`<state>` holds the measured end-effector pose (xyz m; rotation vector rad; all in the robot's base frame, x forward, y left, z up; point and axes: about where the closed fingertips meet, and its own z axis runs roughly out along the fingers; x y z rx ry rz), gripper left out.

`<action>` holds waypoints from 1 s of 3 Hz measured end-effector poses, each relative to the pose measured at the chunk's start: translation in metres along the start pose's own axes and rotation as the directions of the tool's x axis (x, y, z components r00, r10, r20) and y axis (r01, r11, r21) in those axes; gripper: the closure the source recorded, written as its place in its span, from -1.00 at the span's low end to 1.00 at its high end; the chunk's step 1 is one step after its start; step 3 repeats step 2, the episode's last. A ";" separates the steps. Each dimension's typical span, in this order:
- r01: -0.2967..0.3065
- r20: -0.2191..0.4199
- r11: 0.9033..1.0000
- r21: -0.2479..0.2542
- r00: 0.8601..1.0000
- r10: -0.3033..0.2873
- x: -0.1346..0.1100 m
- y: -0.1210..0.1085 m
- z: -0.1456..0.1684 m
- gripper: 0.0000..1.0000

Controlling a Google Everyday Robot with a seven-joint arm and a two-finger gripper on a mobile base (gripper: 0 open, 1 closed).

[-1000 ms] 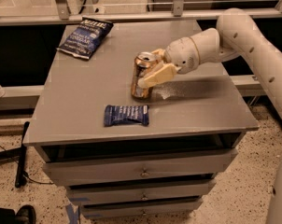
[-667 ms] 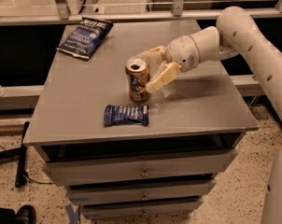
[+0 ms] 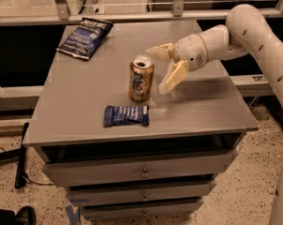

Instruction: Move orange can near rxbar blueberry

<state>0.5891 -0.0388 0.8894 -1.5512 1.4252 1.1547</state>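
The orange can (image 3: 141, 78) stands upright on the grey cabinet top (image 3: 85, 97), just behind the rxbar blueberry (image 3: 126, 115), a flat dark blue bar lying near the front edge. My gripper (image 3: 163, 69) is open and empty, just right of the can and apart from it. One pale finger (image 3: 159, 51) points left behind the can's top; the other finger (image 3: 173, 77) hangs lower to the can's right.
A larger dark blue chip bag (image 3: 85, 37) lies at the back left of the cabinet top. The cabinet has drawers (image 3: 141, 172) below its front edge. A rail (image 3: 132, 17) runs behind the cabinet. My white arm (image 3: 258, 32) reaches in from the right.
My gripper has let go of the can and drawn back to the right, its fingers spread. The can stands free behind the bar.
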 end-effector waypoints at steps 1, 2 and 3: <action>0.003 -0.033 0.994 0.109 0.999 0.001 -0.013 0.003 -0.053 -1.00; 0.012 -0.034 0.992 0.125 0.999 -0.008 -0.018 0.000 -0.059 -1.00; 0.012 -0.034 0.992 0.125 0.999 -0.008 -0.018 0.000 -0.059 -1.00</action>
